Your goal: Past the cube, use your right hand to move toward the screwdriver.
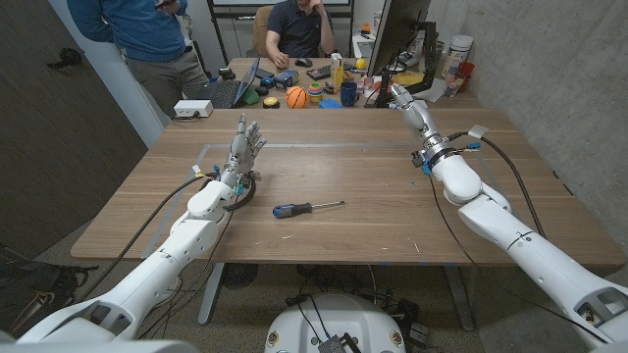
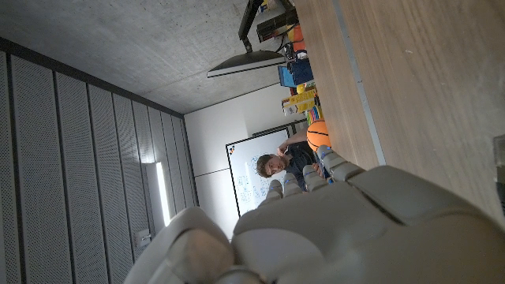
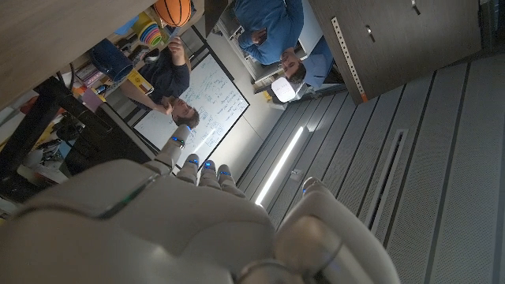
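The screwdriver [image 1: 306,208] lies near the middle of the desk [image 1: 373,235], and the move turns on how it sits relative to the right hand [image 1: 409,106]. That hand is up at the far right of the desk, fingers reaching away toward the clutter beyond the far edge. It holds nothing that I can see; the fingers look loosely extended in the head view, and the right wrist view shows their tips reaching out together with nothing between them. From there the screwdriver lies toward the robot and well to the robot's left — the hand would have to draw back and sweep inward across bare wood to reach it.

The tool's long axis runs nearly crosswise to the robot, blue-and-black handle toward the left side, thin shaft pointing toward the right and tilted slightly away. So the shaft tip is the end nearer the right hand.

The left hand [image 1: 242,149] points level, forward over the desk, with fingers spread, empty, just beyond the handle end — by my judgement the nearer of the two to the tool, though the task names the right.

No cube is visible on the desk.

No brand, label or writing can be read; the whiteboard marks in the wrist views are too small.
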